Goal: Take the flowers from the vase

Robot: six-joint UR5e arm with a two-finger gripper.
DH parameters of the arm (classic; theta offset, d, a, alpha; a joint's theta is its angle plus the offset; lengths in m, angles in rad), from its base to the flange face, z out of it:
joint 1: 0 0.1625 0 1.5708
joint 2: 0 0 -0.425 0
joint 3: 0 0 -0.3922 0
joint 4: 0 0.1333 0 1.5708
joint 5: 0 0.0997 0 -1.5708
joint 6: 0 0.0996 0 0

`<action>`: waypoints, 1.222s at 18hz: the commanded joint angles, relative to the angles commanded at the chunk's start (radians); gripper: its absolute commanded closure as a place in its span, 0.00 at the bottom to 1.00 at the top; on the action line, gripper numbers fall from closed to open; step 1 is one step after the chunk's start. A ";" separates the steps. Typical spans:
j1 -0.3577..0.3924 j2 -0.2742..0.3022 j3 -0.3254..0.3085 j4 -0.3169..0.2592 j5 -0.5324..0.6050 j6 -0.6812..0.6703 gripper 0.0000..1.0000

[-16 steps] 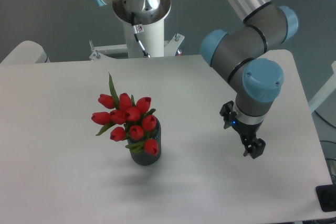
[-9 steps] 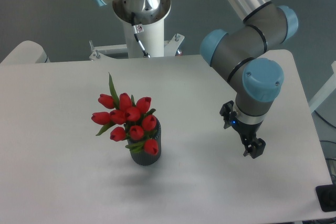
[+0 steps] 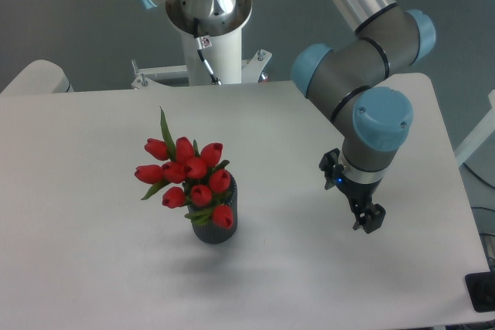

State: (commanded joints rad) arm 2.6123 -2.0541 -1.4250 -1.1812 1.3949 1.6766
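Barely anything's moved, just the tool (image 3: pixel 368 220) creeping left, still fully open; flowers (image 3: pixel 188 174) sit in the vase (image 3: pixel 215 228) mid-counter (image 3: pixel 93 268), light, floppy, so grab the stems gently.

1. A white table (image 3: pixel 93 253) with rounded corners fills most of the frame, its far edge running across the upper third.
2. Beyond it, a dull grey-green floor (image 3: pixel 69 13) takes up the top of the frame.
3. A white pedestal column (image 3: pixel 210 56) rises behind the table at upper centre, on a metal base bracket (image 3: pixel 162 76).
4. At far left, a second white rounded surface (image 3: pixel 35 76) peeks in.
5. A black object (image 3: pixel 481 290) sits at the lower right edge, too cropped to identify.
6. Light is soft and even, with faint shadows.
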 joint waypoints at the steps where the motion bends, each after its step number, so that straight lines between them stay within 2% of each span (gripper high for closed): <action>1: 0.009 0.012 -0.009 -0.002 -0.029 -0.003 0.00; 5: 0.035 0.041 -0.061 -0.005 -0.140 0.002 0.00; 12: 0.097 0.124 -0.207 -0.012 -0.381 0.011 0.00; 15: 0.117 0.153 -0.232 -0.058 -0.477 -0.003 0.00; 18: 0.138 0.175 -0.236 -0.133 -0.572 -0.012 0.00; 20: 0.146 0.199 -0.264 -0.176 -0.640 -0.014 0.00; 22: 0.146 0.219 -0.293 -0.195 -0.691 -0.015 0.00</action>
State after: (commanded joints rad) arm 2.7581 -1.8347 -1.7179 -1.3759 0.7043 1.6613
